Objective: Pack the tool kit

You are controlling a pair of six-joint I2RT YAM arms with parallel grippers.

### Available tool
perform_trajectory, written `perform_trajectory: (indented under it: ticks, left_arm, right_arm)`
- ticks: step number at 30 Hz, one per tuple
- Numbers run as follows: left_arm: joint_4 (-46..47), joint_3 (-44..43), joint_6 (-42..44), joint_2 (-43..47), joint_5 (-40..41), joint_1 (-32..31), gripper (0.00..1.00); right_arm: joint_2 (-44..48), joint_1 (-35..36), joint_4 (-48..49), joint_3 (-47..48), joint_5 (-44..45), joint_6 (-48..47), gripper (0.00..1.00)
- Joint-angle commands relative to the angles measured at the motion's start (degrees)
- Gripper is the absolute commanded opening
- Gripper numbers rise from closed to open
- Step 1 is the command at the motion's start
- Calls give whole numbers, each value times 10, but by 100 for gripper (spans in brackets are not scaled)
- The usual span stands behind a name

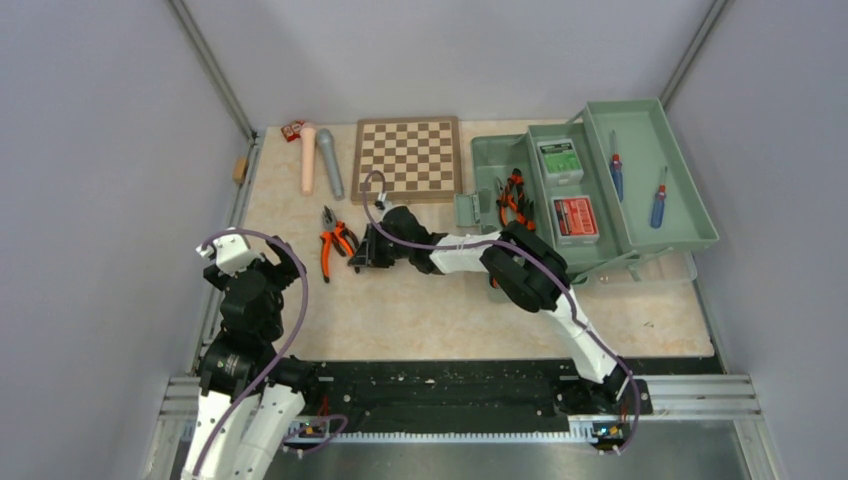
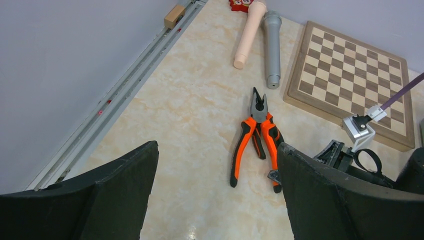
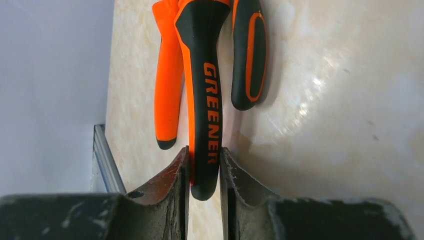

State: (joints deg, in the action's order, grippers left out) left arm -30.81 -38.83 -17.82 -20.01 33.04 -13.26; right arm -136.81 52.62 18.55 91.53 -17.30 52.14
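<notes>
- The table [image 1: 450, 310] has a pale marbled top and is walled in on three sides.
- The toolbox [image 1: 700, 190], sage green, stands open at the table's far right with its trays folded out side by side.
- The chessboard [image 1: 408, 158] lies flat at the back, just left of the toolbox.
- The right gripper [image 3: 204, 162] reaches leftward across the middle of the table. Its jaws are pinched narrowly on the end of one pliers handle, the black-and-orange one marked GREENER.
- The left gripper [image 2: 216, 150] hangs over the near-left part of the table with its jaws spread wide and nothing between them.
- A pink cylinder [image 1: 308, 158] and a grey cylinder [image 1: 330, 165] lie side by side left of the chessboard.
- The orange-handled pliers [image 2: 257, 137] lie on the table in front of the cylinders, nose pointing to the back wall. Three handle ends show in the right wrist view, and I cannot tell whether this is one pair or two.
- More orange pliers [image 1: 513, 198] lie in the toolbox's left compartment.
- A green-labelled box [image 1: 560, 160] and a red-labelled box [image 1: 574, 217] sit in the middle tray, the green one farther back.
- Two blue-and-red screwdrivers [image 1: 616, 175] lie apart in the right tray.
</notes>
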Motion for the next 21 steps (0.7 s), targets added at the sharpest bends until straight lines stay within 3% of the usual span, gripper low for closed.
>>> perform_trajectory:
  ticks: [1, 21]
  left_arm:
    - [23, 1, 5, 2, 0, 2, 92]
    - [22, 1, 6, -1, 1, 2, 92]
  right_arm:
    - [85, -10, 9, -47, 1, -23, 1]
    - [443, -59, -141, -210, 123, -241, 0]
